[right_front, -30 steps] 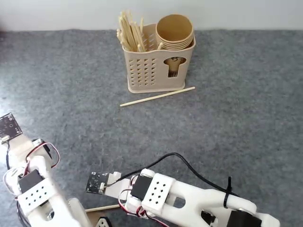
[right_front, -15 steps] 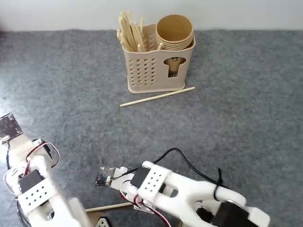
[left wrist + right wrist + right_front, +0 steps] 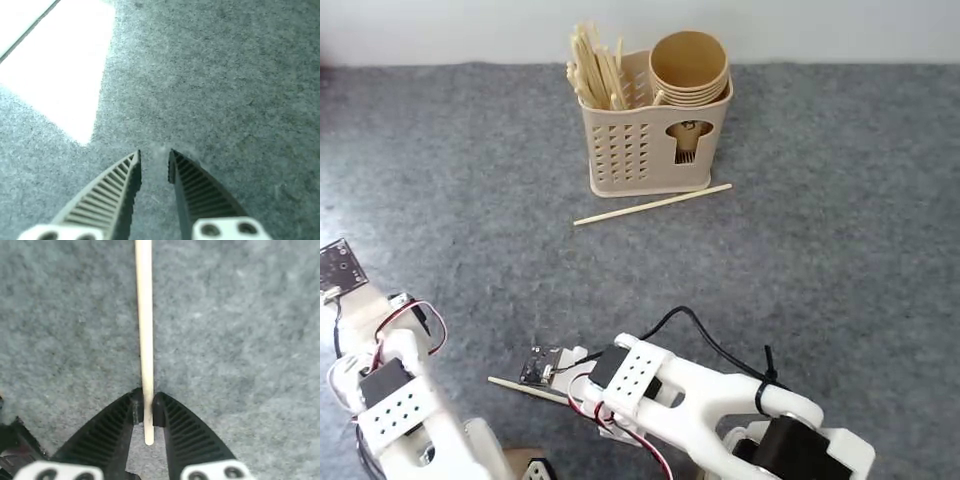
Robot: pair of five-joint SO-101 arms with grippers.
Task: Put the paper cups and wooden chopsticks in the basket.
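I can read no word, number or sign on anything around me. The small dark circuit board (image 3: pixel 542 367) at my right wrist is too small to tell if it bears print. The beige perforated plastic basket (image 3: pixel 640 150) shows only plain holes and a keyhole-shaped cut-out.

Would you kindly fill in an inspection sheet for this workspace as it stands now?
Surface: grey mat, flat.
Job's things: basket holds paper cups and chopstick bundle; loose chopstick lies on the mat in front of the basket; held chopstick is near the arms.
Clutter: nothing seen.
Grippers: left gripper slightly open, nothing in it, over the mat; right gripper shut on held chopstick near its end.
Cables: black cable and red-white wires on the arms.
Surroundings: white strip beyond the mat.
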